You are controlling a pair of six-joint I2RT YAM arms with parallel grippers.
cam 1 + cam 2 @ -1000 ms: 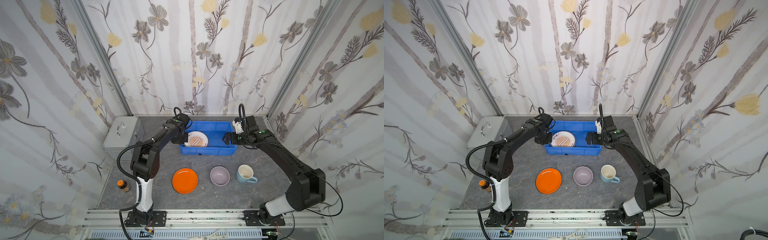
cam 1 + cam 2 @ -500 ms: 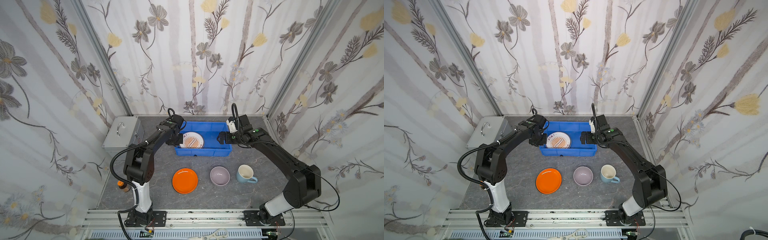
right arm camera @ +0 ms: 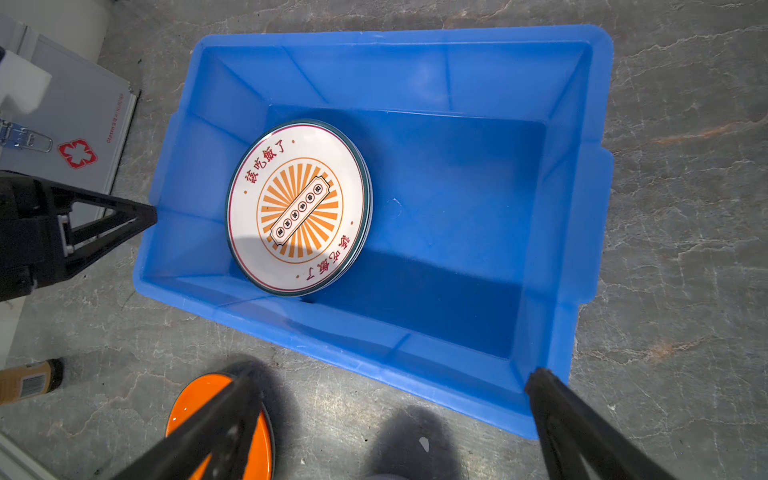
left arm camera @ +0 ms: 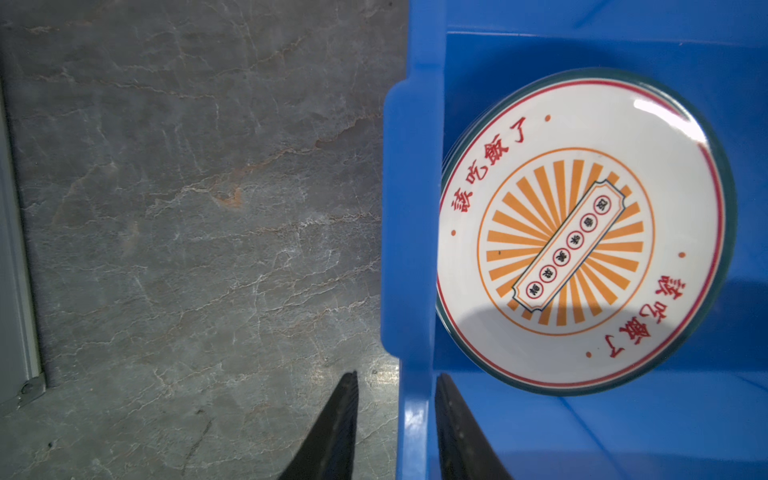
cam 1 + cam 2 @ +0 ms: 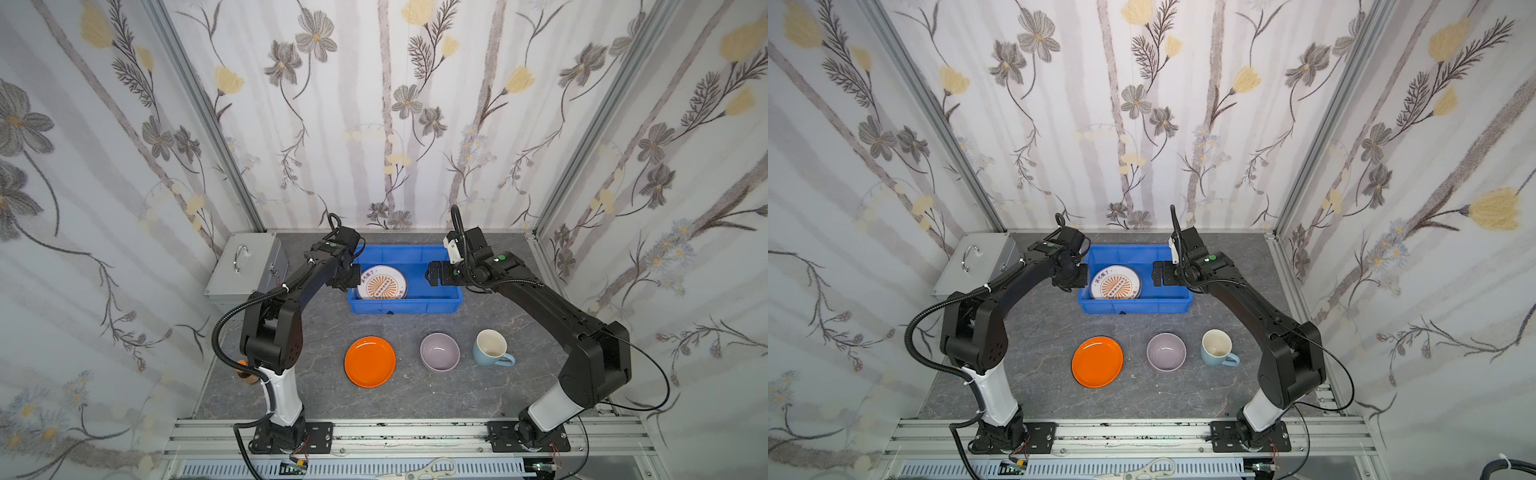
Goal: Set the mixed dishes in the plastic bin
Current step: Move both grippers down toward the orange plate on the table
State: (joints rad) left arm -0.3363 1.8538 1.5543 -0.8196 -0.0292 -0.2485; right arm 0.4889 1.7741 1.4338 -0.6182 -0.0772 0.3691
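Two end effectors, six items.
- Item 1, left end effector: part-open. Fingers straddle left wall of bright blue rectangular plastic bin, one inside, one outside. Outer finger stands clear of wall w/ gap showing, so released; holds nothing.
- Item 2, right end effector: spread wide above bin's right end, nothing btwn fingers, touches nothing.
- Item 3, round white plate w/ orange sunburst, red lettering, dark teal edge: inside bin, left part, just beside left end effector.
- Item 4, plain orange round plate, lilac bowl, pale-blue mug w/ cream inside: in a row on grey stone-look worktop, in front of bin, none touching.
- Item 5, silver metal case w/ handle: left of bin.
- Item 6, small brown bottle: near left arm base, mostly hidden in both top views.
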